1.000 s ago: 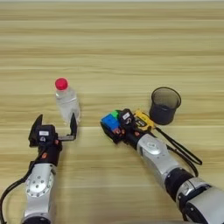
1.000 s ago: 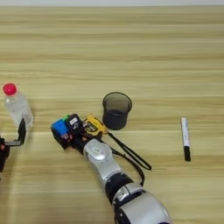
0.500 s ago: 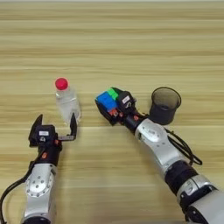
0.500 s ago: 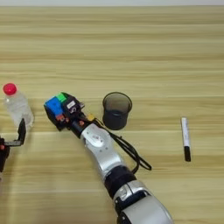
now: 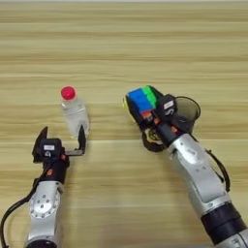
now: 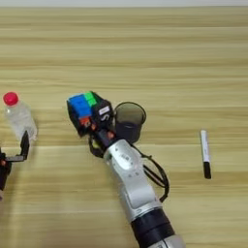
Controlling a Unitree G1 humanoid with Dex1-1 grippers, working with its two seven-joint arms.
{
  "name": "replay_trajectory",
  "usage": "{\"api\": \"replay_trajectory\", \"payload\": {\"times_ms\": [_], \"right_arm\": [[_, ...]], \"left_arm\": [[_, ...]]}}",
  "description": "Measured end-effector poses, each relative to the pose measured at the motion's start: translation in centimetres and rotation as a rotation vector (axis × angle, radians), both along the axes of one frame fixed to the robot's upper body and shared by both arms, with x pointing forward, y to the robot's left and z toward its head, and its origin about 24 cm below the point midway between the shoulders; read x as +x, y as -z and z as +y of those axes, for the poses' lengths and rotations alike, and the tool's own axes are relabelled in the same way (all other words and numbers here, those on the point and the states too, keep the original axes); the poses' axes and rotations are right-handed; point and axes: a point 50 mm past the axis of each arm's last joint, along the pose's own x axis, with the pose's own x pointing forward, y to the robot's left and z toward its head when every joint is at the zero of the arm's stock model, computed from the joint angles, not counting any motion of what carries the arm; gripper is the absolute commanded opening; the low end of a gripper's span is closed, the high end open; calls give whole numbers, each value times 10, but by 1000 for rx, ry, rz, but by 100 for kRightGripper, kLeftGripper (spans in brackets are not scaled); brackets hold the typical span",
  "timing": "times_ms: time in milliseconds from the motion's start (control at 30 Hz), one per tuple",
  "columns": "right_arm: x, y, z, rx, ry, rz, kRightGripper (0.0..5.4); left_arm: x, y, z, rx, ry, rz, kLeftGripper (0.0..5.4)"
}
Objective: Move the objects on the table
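Observation:
The clear bottle with a red cap [image 5: 73,109] stands upright at the left of the table [image 5: 121,43]. My left gripper [image 5: 61,139] is open just in front of it, one finger [image 5: 82,137] beside the bottle's base. My right gripper [image 5: 147,112] is shut on the multicoloured puzzle cube [image 5: 138,99], held between the bottle and the dark translucent cup [image 5: 187,111]. The tape measure's body is partly hidden under my right arm; its black strap [image 6: 156,172] loops out beside the forearm.
A black-and-white marker pen [image 6: 205,153] lies at the right, seen only in the right eye view. My right forearm [image 5: 198,177] crosses the near right part of the table.
My right gripper has carried the cube away from me and lifted it beside the cup. The left arm and the bottle have not moved.

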Motion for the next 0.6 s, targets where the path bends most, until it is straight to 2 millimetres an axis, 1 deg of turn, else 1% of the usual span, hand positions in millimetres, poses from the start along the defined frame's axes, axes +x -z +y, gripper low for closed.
{"api": "replay_trajectory", "payload": {"times_ms": [267,600], "right_arm": [[-1,-17,-29,23,96,-35,334],[7,-16,-86,-27,316,-26,334]], "left_arm": [[0,0,0,-1,0,-2,540],[2,-1,0,-1,1,-6,540]]}}
